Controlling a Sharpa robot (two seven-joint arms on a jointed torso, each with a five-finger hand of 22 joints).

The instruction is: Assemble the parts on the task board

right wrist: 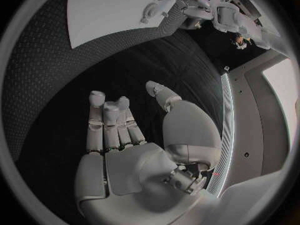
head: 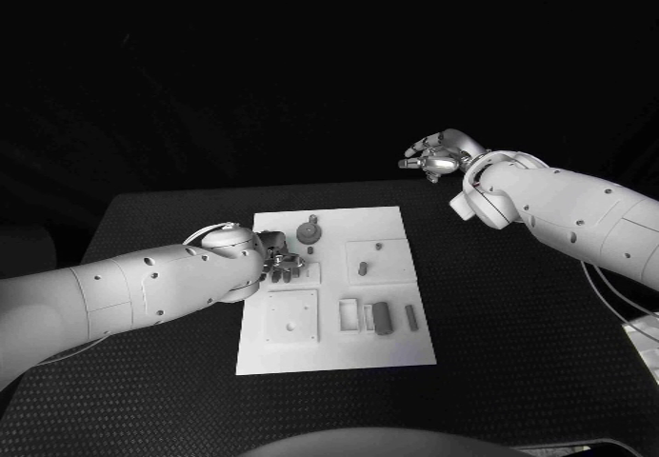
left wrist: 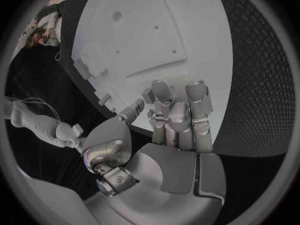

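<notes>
My left hand (head: 279,262) sits at the left edge of the task board (head: 391,224), in the middle left of the head frame, arm reaching in from the lower left. In the left wrist view its fingers (left wrist: 161,96) are bent toward the thumb, tips down near the white plate; I cannot tell whether anything is pinched under them, though the tips show from above. My right hand (head: 440,154) is raised well clear of the board at the upper right, over the black bench (head: 522,314), fingers (right wrist: 97,110) partly bent, close together and holding nothing. Grey parts (head: 383,317) stand in slots at the board's lower middle, and a keyhole-shaped piece (head: 309,231) lies near its top. I can read no writing or labels anywhere.
</notes>
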